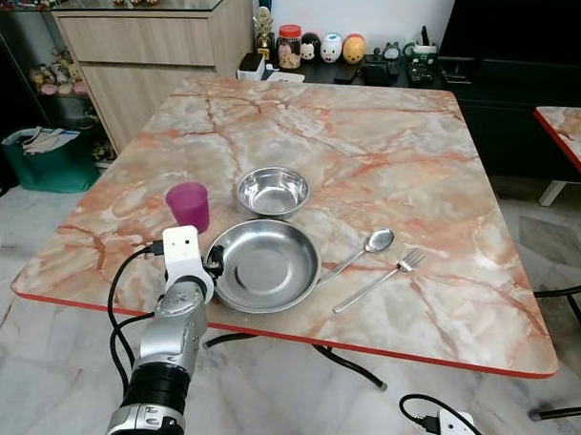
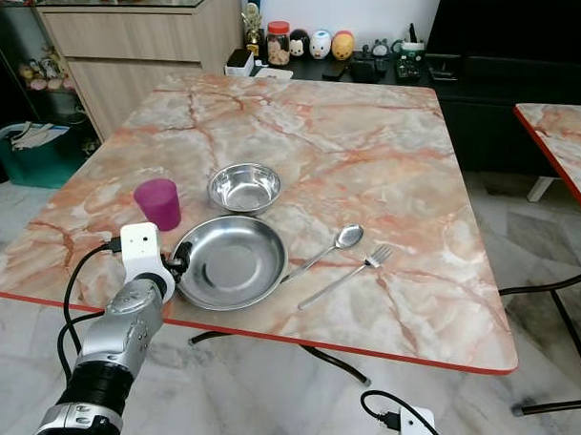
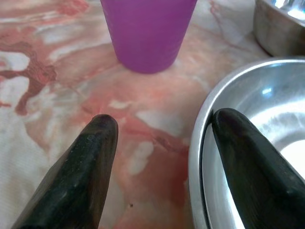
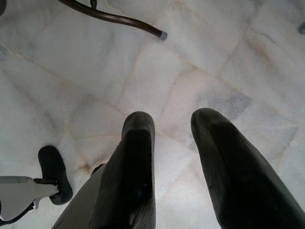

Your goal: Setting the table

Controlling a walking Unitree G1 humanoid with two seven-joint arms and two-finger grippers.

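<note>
- Right now your left gripper (image 3: 162,138) is open at the near left rim of the large steel plate (image 1: 265,266), one finger (image 3: 248,157) inside the rim and the other finger (image 3: 86,167) outside on the bare marble table (image 1: 364,139); nothing is clamped yet.
- Mind the purple cup (image 1: 188,206) just beyond the gripper. It stands upright near the plate's left edge, so keep your wrist low and do not swing outward towards it.
- If you mean to shift the plate, close squarely on the rim before moving. Thin polished steel will likely slip in a shallow pinch, so seat the rim deep between the fingers.
- Slide rather than lift, I'd judge; the plate sits close to the table's near edge and a tilt could send it over.
- Watch the small steel bowl (image 1: 271,190) just behind the plate; pushing forward would knock it.
- Further right, the spoon (image 1: 360,253) lies with its handle tip at the plate's right rim, and the fork (image 1: 380,278) lies just beside it. A rightward nudge would disturb both.
- Your right gripper (image 4: 171,143) hangs idle, fingers parted, over the pale floor tiles (image 4: 214,62).
</note>
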